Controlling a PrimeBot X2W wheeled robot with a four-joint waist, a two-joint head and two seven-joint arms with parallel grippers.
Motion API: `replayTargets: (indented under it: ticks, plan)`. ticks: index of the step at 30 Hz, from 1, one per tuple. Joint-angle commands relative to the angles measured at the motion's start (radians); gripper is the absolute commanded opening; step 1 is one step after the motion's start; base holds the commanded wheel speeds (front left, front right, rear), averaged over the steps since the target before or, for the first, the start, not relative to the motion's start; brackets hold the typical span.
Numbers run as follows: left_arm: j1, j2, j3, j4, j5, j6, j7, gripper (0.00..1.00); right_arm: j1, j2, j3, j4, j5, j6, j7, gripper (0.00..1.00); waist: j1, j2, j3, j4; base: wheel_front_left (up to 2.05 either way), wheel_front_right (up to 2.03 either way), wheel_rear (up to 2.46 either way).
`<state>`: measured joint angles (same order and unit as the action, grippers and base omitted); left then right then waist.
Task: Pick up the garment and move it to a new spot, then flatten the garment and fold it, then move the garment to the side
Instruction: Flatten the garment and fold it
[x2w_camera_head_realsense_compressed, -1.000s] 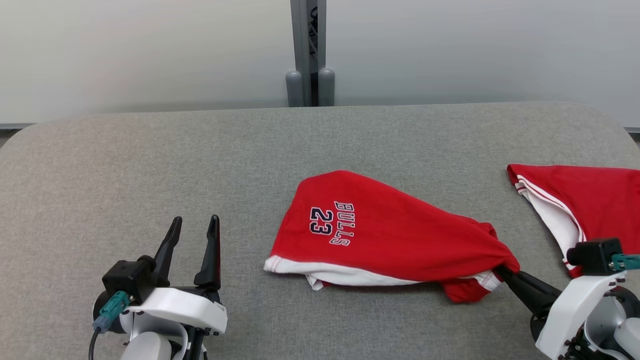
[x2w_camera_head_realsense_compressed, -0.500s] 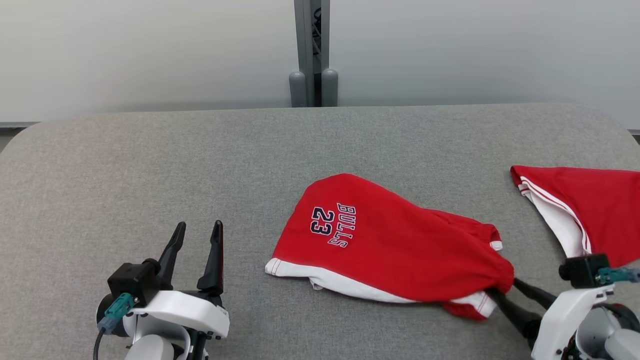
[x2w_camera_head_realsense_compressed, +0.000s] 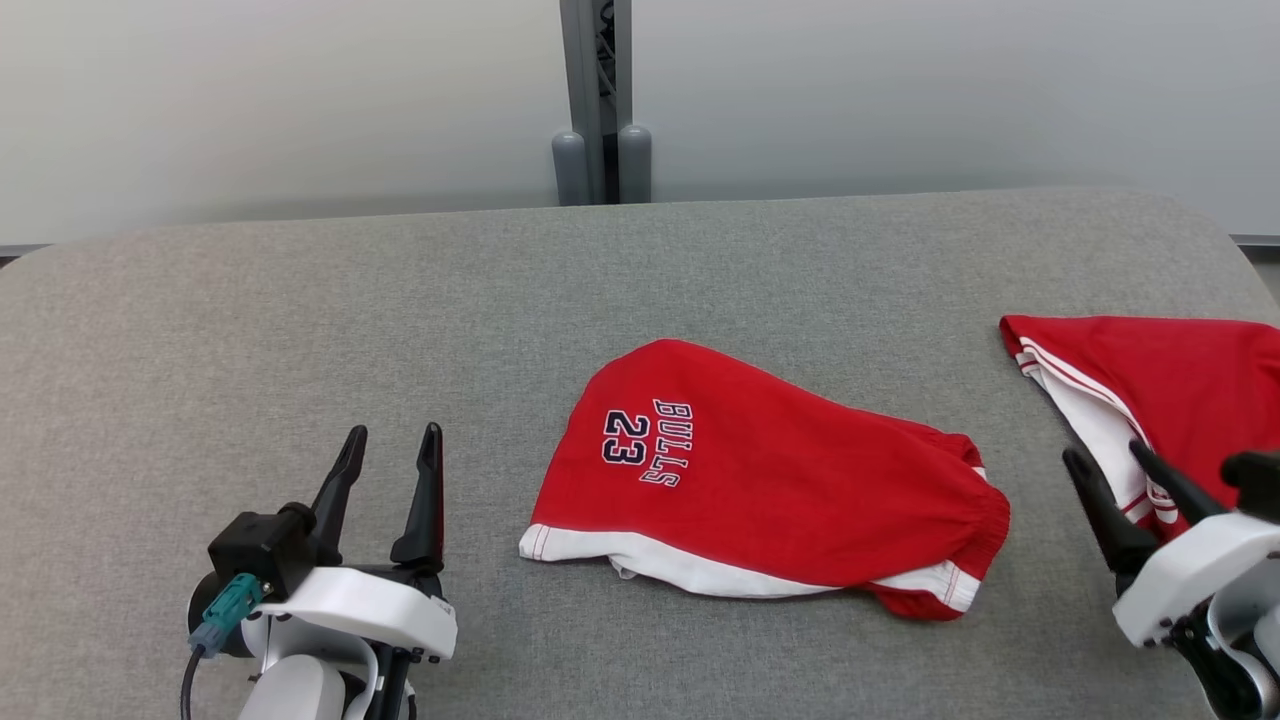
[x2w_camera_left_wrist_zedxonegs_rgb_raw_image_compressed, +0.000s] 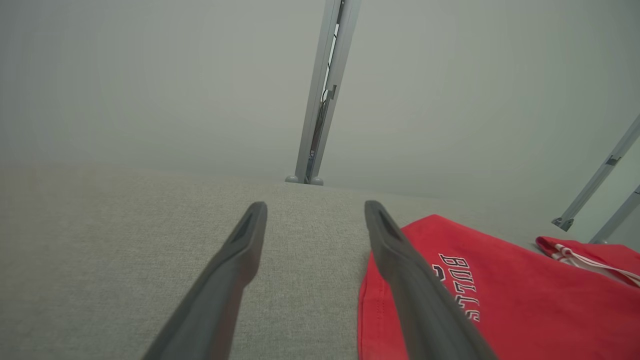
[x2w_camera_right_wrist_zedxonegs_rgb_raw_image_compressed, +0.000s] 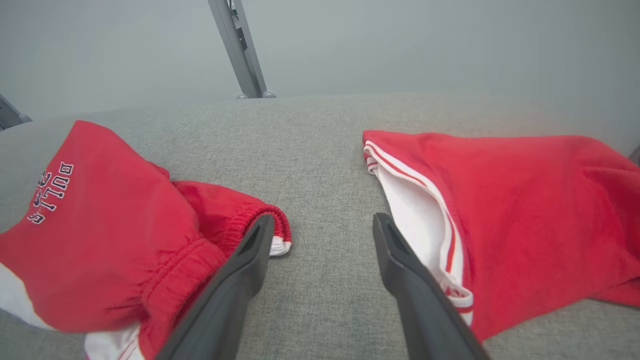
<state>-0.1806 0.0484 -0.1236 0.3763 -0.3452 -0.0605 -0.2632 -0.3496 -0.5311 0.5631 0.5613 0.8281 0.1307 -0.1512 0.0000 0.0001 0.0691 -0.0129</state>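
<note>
Red shorts (x2w_camera_head_realsense_compressed: 760, 480), head view, lie on the tabletop (x2w_camera_head_realsense_compressed: 300, 300), long axis left-right, waistband (x2w_camera_head_realsense_compressed: 985, 505) nearer the open, empty right hand (x2w_camera_head_realsense_compressed: 1108, 455); left wrist: open left hand (x2w_camera_left_wrist_zedxonegs_rgb_raw_image_compressed: 315, 207), shorts to its right; right wrist: waistband just beside the left finger.

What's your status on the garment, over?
Left gripper open, right gripper open, both empty. Red Bulls shorts lying rumpled mid-table, unfolded. Second red garment to their right, apart.
</note>
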Motion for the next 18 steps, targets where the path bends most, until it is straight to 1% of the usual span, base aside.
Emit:
replayTargets:
  ticks: [1,3,6,8,10,13,18]
  plan:
    - [-0.014,0.004,0.003,-0.006,0.003,0.004,0.0,1.0,-0.013,0.027,-0.041,0.012,-0.045,0.0,-0.047,1.0,0.0,-0.0001,0.003,-0.006,0.0,0.0,0.0]
    - [-0.014,0.004,0.003,-0.013,0.002,0.005,0.0,1.0,-0.011,0.058,-0.112,0.015,-0.109,0.0,-0.093,1.0,0.0,-0.0001,0.007,-0.011,0.0,0.0,0.0]
    - [-0.011,0.004,0.001,-0.02,0.003,0.006,0.0,1.0,0.033,0.128,-0.217,-0.022,-0.205,0.0,-0.115,1.0,0.0,-0.0001,0.009,-0.017,0.0,0.0,0.0]
    - [-0.009,0.004,-0.003,-0.023,0.002,0.006,0.0,1.0,0.068,0.18,-0.296,-0.076,-0.267,0.0,-0.115,1.0,0.0,-0.0001,0.011,-0.018,0.0,0.0,0.0]
    - [-0.008,0.005,-0.006,-0.023,-0.001,0.005,0.0,1.0,0.123,0.233,-0.352,-0.131,-0.318,0.0,-0.115,1.0,0.0,-0.0001,0.014,-0.018,0.0,0.0,0.0]
    - [-0.006,0.004,-0.009,-0.023,-0.004,0.004,0.0,1.0,0.187,0.288,-0.389,-0.189,-0.358,0.0,-0.115,1.0,0.0,-0.0001,0.017,-0.017,0.0,0.0,0.0]
    - [-0.005,0.004,-0.006,-0.023,-0.002,0.005,0.0,1.0,0.239,0.32,-0.399,-0.245,-0.367,0.0,-0.115,1.0,0.0,-0.0001,0.021,-0.018,0.0,0.0,0.0]
